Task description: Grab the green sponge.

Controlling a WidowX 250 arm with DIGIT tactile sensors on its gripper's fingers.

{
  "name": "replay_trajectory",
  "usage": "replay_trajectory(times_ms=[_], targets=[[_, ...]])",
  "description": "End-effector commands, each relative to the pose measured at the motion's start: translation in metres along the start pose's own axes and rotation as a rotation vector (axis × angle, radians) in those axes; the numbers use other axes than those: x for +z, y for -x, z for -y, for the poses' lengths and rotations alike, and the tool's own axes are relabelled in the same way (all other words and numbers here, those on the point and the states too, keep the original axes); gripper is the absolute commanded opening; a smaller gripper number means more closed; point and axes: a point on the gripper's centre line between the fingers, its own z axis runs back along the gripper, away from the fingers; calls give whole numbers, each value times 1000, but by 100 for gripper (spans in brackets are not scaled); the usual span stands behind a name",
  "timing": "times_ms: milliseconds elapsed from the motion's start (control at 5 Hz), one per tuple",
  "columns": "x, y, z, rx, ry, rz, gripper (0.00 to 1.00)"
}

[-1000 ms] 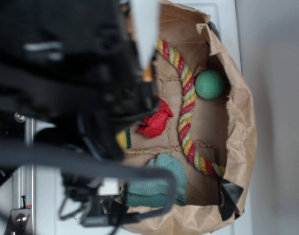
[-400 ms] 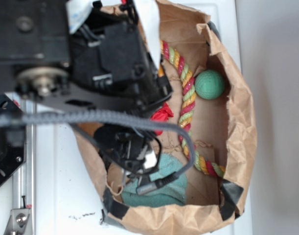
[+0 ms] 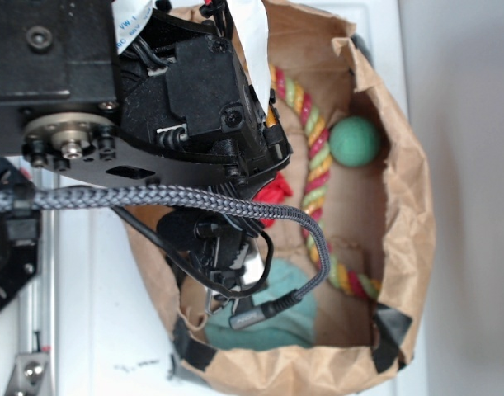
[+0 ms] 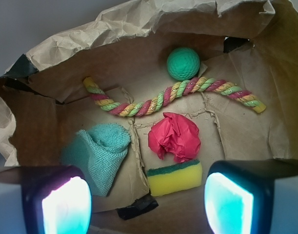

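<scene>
Green sponge (image 4: 174, 178) lies flat on the paper bag (image 4: 139, 24) floor, between and just beyond the two fingers (image 4: 66, 202), which stand spread wide, gripping nothing. Touching its far edge sits a crumpled red paper (image 4: 174, 136); a teal cloth (image 4: 102, 151) lies leftward, with a braided rope (image 4: 173, 95) and green ball (image 4: 183, 63) farther off.

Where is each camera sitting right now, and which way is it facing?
Exterior: overhead, looking straight down; the black arm and a braided cable cover much of the paper-lined box; the green sponge is hidden under the arm.
Wrist: behind the open gripper, facing into the box; both fingertips frame the green sponge.
Shared: green ball, rope toy, red crumpled paper, teal cloth.
</scene>
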Motion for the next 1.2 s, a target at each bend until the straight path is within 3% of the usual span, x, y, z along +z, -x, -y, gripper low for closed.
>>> replay_trajectory(times_ms=[0, 200, 400, 800, 1000], targets=[[-25, -17, -11, 220, -35, 8, 100], [-40, -12, -11, 478, -95, -41, 100], [-49, 0, -10, 632, -174, 14, 100], [-54, 19, -27, 573, -91, 58, 100], [-64, 15, -26, 572, -50, 59, 100]])
